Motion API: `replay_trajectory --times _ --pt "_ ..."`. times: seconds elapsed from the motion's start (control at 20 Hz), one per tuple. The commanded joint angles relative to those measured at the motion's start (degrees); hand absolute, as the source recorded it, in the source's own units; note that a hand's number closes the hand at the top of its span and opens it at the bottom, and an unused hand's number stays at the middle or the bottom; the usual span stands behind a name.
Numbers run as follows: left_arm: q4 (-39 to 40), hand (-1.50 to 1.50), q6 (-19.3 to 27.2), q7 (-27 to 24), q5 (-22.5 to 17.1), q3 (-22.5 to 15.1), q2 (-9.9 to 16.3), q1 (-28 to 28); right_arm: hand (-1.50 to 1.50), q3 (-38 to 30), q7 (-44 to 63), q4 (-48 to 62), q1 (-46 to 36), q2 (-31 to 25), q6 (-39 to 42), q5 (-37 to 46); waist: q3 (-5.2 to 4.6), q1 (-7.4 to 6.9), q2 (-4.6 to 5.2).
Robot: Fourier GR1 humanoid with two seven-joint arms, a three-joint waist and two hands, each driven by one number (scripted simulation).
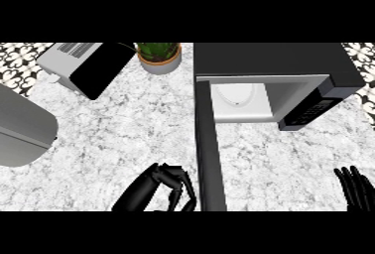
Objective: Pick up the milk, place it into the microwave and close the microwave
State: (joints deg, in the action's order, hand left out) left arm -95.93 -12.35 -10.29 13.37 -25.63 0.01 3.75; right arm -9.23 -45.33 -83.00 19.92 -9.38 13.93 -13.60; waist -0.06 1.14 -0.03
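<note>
Left to right: grey rounded appliance (22,126) at 9 o'clock, silver toaster oven (84,64) at 11, potted green plant (159,57) at 12, all on the white marbled bench (124,129). Our left hand (162,187) at 6, fingers curled, just left of the black microwave door (209,149), which stands open. White milk carton (238,95) already inside the black microwave (275,74) at 1. We judge closing is next: swing the door shut. Right hand (356,188) at 4, fingers straight, resting.

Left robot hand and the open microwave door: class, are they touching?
Cannot tell. In the head view the left robot hand sits right beside the microwave door, black against black, with no gap or contact plainly visible.
</note>
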Motion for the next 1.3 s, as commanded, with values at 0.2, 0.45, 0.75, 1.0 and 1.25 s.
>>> replay_trajectory --times 0.2,0.45,0.75,1.0,1.25 --pt "15.64 1.50 11.94 1.70 -2.12 -10.89 0.00 -19.40 -1.50 -4.84 6.04 -8.39 1.18 -5.72 2.53 -4.24 0.02 0.15 0.14" --pt "25.97 1.50 23.53 4.32 -6.53 -21.77 0.01 -27.46 -1.50 -4.38 6.09 -12.23 2.28 -4.72 3.29 -5.06 0.00 1.21 0.27" --pt "31.80 1.50 27.80 7.87 -19.00 -32.02 0.01 -34.02 -1.50 -3.26 10.83 -15.80 -1.84 -7.27 6.39 -8.74 -0.05 3.16 0.74" --pt "34.42 -1.50 31.90 6.37 -26.45 -33.51 0.01 -39.11 -1.50 -3.02 11.58 -19.20 -0.04 -9.83 10.20 -10.27 -0.15 6.67 1.27" --pt "33.40 1.50 35.19 1.76 -31.29 -32.60 0.01 -42.37 -1.50 -1.95 13.18 -21.67 -1.81 -11.50 12.48 -12.26 -0.29 9.57 1.93"
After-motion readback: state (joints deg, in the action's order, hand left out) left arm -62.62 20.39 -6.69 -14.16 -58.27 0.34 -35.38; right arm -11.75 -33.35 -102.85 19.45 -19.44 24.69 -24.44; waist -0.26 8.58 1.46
